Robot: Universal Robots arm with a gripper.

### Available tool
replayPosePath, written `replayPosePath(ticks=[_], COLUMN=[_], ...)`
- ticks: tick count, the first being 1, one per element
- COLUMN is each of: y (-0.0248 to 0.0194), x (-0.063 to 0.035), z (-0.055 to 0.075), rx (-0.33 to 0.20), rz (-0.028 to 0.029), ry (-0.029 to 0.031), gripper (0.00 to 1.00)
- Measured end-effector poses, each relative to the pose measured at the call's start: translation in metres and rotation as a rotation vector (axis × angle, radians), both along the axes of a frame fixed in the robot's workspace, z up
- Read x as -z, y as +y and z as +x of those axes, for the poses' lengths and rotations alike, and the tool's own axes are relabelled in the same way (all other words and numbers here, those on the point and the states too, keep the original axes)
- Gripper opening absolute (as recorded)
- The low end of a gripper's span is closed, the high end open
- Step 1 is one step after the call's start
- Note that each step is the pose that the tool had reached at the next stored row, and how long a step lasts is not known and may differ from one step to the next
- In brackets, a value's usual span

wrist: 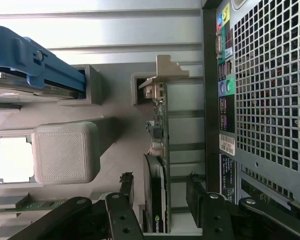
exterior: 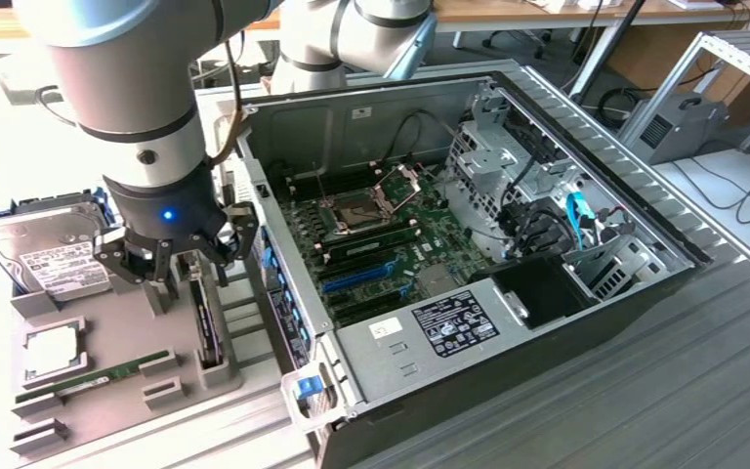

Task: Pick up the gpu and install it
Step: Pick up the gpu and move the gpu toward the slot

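The gpu (exterior: 206, 327) stands on its long edge in a slotted grey tray (exterior: 128, 327) low at the exterior view's left, just beside the open case (exterior: 336, 127). Standing it upright like this leaves both flat faces free, so a pincer coming down from above can take it across its thickness. The slot at its foot keeps it from tipping.

The pincer (exterior: 190, 278) hangs over the card's upper edge with its jaws spread, one finger on either side. In the wrist view the pincer (wrist: 159, 179) straddles the gpu (wrist: 159, 150). The black fingers (wrist: 126, 182) stand apart from the board and from the round fan on its face, with a gap showing on both sides. Nothing is pinched yet. By my reading this is the lining-up before the grasp, with the card centred between the jaws so that both meet it together.

The silver end bracket (wrist: 162, 70) sits at the far end of the card, next to a tray post and at right angles to the case's perforated rear panel (wrist: 270, 100).

The case lies on its side on the bench (exterior: 687, 342) with the motherboard (exterior: 389, 244) facing up, so a card can go in straight from above. The blue slot (exterior: 355, 277) on the board is bare.

On the same tray, a hard drive (exterior: 43, 249) in a blue carrier and a RAM stick (exterior: 95, 376) each rest in their own seats, apart from the pincer.
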State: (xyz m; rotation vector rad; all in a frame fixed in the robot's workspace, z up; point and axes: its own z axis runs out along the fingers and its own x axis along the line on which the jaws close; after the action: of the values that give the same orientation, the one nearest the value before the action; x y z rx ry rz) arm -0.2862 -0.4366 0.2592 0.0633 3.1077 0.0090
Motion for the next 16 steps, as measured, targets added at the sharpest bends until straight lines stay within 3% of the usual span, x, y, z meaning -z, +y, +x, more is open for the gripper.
replayPosePath(ticks=[16], y=[0.0], x=[0.0047], z=[-0.0001], rx=[0.0], rz=[0.0002], ry=[-0.0002], gripper=[0.55])
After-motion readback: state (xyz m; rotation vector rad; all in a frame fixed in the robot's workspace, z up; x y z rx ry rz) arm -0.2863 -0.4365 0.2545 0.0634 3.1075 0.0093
